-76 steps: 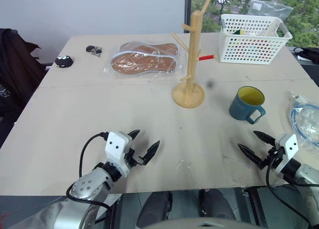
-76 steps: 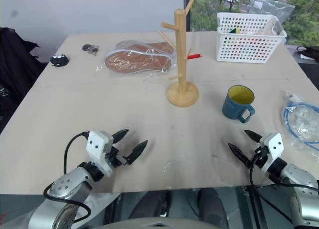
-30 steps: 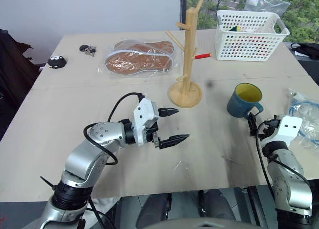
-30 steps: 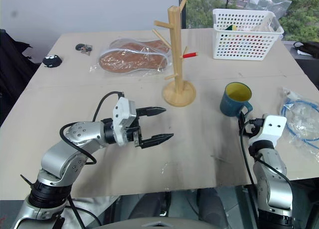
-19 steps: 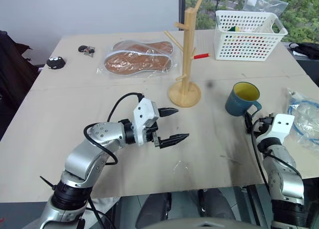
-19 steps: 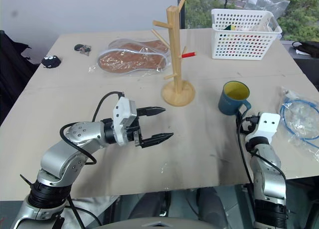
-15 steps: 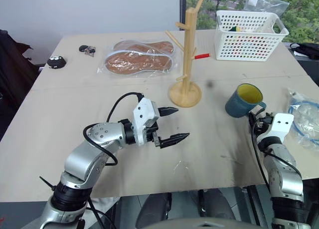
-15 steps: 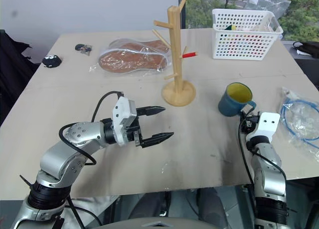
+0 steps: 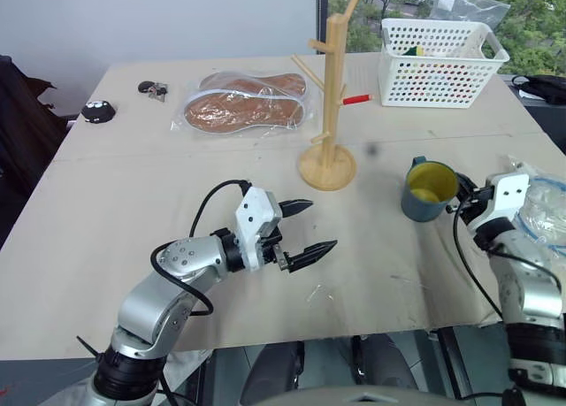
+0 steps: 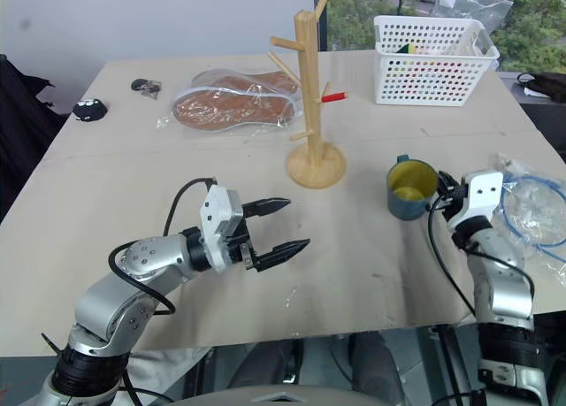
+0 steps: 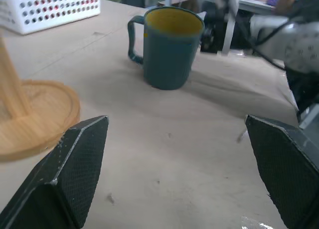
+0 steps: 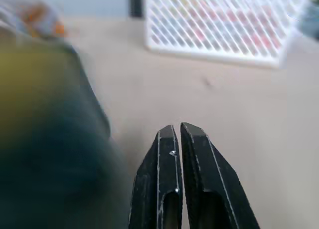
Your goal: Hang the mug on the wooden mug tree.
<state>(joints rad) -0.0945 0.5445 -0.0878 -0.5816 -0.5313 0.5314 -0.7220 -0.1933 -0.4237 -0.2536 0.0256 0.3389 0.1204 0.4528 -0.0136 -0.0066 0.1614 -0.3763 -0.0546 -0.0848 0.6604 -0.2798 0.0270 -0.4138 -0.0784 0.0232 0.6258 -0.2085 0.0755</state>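
**Mug upright on the desk, right pincer shut beside it**

The mug point(image 9: 429, 192) stands upright on the desk point(image 9: 133, 203), yellow inside facing up, to the right of the wooden mug tree point(image 9: 330, 96) and well apart from its round base. None of the tree's pegs carries anything. In the left wrist view the mug's handle point(image 11: 133, 39) points toward the tree's side, away from the right arm.

The right pincer point(image 12: 175, 139) sits just beside the mug on its right. Its two black fingers are pressed together with barely a slit between them, and nothing is caught in them; the mug's blue wall looms close alongside in the right wrist view. Whether the fingers touch the mug cannot be told.

The left pincer point(image 9: 305, 229) hovers over the bare desk in front of the tree's base, pointing toward the mug with its fingers spread wide and holding nothing.

Farther back, a white perforated basket point(image 9: 438, 65) stands at the desk's rear right, and a clear bag of brown insoles point(image 9: 246, 103) lies to the tree's left. One of the tree's pegs has a red tip point(image 9: 358, 98), pointing toward the basket. A plastic bag with a blue cable point(image 9: 541, 207) lies at the right edge
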